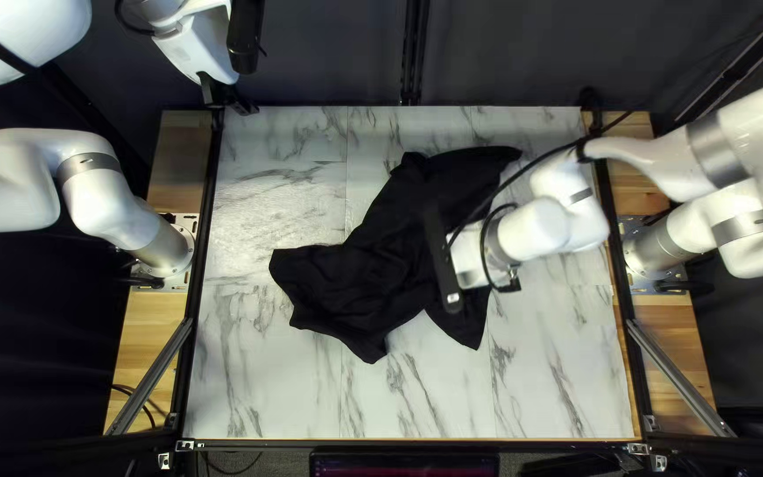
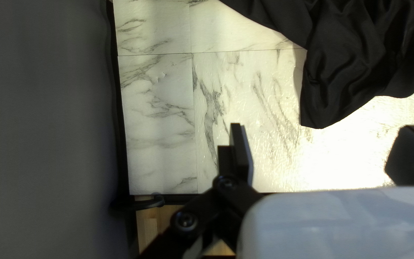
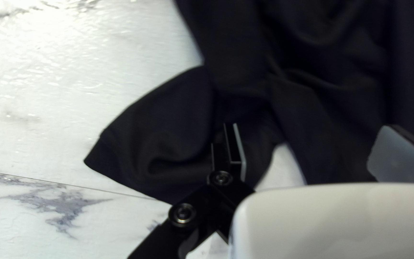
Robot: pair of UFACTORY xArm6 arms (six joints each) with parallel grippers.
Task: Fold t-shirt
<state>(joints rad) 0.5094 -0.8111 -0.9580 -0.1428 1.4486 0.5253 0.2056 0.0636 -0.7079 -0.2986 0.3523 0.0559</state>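
Note:
A black t-shirt (image 1: 373,283) lies crumpled and spread at a slant over the middle of the table. My left gripper (image 1: 225,99) is raised near the table's far left corner, away from the cloth. My right gripper (image 1: 470,262) is over the shirt's right part, its fingertips hidden in the top left view. In the left wrist view the left gripper (image 2: 326,154) is open with nothing held, and the shirt (image 2: 350,57) lies ahead of it. In the right wrist view the right gripper (image 3: 319,151) stands open above the shirt (image 3: 168,129), whose folds and one pointed corner show beneath and beside it.
Marble-patterned table (image 1: 267,389) shows along the left side and near edge. A dark frame bar (image 1: 202,230) borders its left side. Cables (image 1: 523,172) hang along my right arm, which crosses the table's right side. A dark curtain (image 1: 328,53) hangs behind the far edge.

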